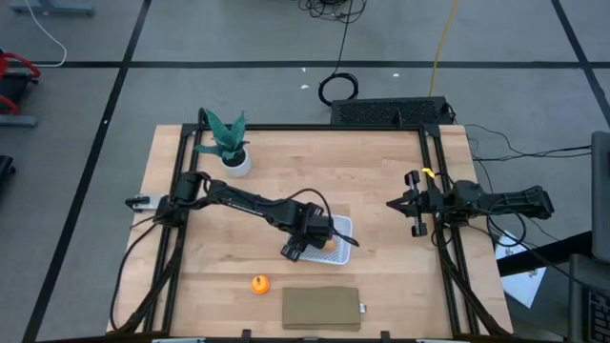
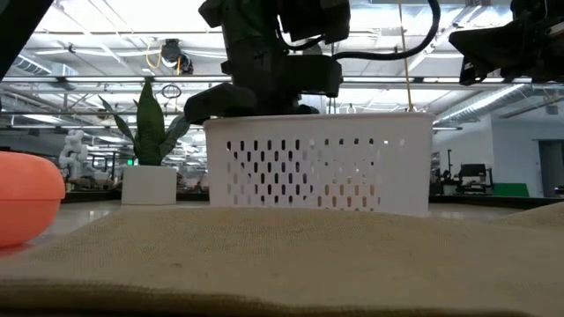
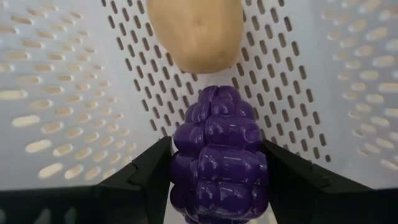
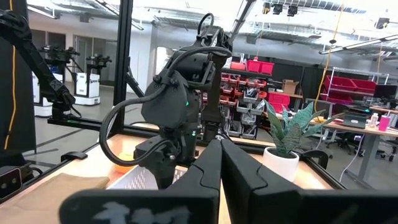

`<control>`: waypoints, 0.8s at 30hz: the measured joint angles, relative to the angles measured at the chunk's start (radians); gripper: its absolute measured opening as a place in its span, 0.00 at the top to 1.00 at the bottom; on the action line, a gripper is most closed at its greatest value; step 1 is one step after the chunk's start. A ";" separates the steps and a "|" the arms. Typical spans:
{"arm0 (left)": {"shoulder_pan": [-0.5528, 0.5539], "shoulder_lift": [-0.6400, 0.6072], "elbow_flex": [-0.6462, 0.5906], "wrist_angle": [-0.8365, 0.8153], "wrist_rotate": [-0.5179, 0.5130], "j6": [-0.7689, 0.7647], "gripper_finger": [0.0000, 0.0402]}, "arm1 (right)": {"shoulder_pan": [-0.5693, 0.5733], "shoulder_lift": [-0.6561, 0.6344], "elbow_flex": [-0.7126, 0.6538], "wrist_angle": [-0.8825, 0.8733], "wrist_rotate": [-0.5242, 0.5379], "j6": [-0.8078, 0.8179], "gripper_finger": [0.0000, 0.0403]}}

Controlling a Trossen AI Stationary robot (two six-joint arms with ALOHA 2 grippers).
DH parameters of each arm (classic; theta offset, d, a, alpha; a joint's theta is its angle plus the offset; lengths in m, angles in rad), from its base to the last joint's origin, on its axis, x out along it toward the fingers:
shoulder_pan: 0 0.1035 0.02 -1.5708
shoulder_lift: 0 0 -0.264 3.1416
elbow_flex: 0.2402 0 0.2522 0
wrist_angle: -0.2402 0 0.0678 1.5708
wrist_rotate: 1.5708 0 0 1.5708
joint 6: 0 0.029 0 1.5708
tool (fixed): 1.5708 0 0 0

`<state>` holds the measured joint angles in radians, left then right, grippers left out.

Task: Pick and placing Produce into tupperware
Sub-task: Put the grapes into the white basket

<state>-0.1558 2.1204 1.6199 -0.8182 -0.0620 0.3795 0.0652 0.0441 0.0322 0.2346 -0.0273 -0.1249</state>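
Note:
The white perforated tupperware (image 1: 344,253) (image 2: 317,167) (image 3: 62,93) sits near the table's middle. My left gripper (image 1: 319,241) (image 3: 217,171) reaches down into it, shut on the dark purple knobbly cluster (image 3: 217,155). The tan-yellow lump (image 3: 196,31) lies on the tupperware's mesh bottom, just beyond the cluster. The orange ball (image 1: 260,283) (image 2: 22,198) rests on the table near the front edge, left of the brown slab. My right gripper (image 1: 396,203) (image 4: 221,162) waits shut at the table's right side. My left gripper pinches the purple cluster between its two fingers (image 3: 152,171), which sit on the cluster's opposite sides (image 3: 180,168). It comes from above, pointing down into the tupperware. The cluster's free end points toward the tan lump. I cannot tell whether the cluster touches the bottom.
A flat brown slab (image 1: 321,308) (image 2: 282,255) lies at the near edge, in front of the tupperware. A green plant in a white pot (image 1: 229,145) (image 2: 150,158) stands at the far left. A black frame runs along the table's edges.

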 joint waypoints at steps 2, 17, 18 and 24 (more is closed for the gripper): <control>0.000 0.000 0.000 0.003 0.002 -0.003 0.48 | 0.000 0.000 0.000 0.000 0.000 0.000 1.00; 0.000 0.002 -0.001 0.007 0.064 -0.008 0.31 | 0.000 0.000 0.000 0.000 0.000 0.000 1.00; 0.000 0.002 -0.001 0.007 0.064 -0.008 0.30 | 0.000 0.000 0.000 0.000 0.000 0.000 1.00; -0.005 0.003 0.027 -0.004 0.058 -0.008 0.28 | 0.000 0.000 0.000 0.000 0.000 0.000 1.00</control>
<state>-0.1606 2.1239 1.6472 -0.8217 -0.0036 0.3712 0.0650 0.0441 0.0320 0.2346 -0.0273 -0.1249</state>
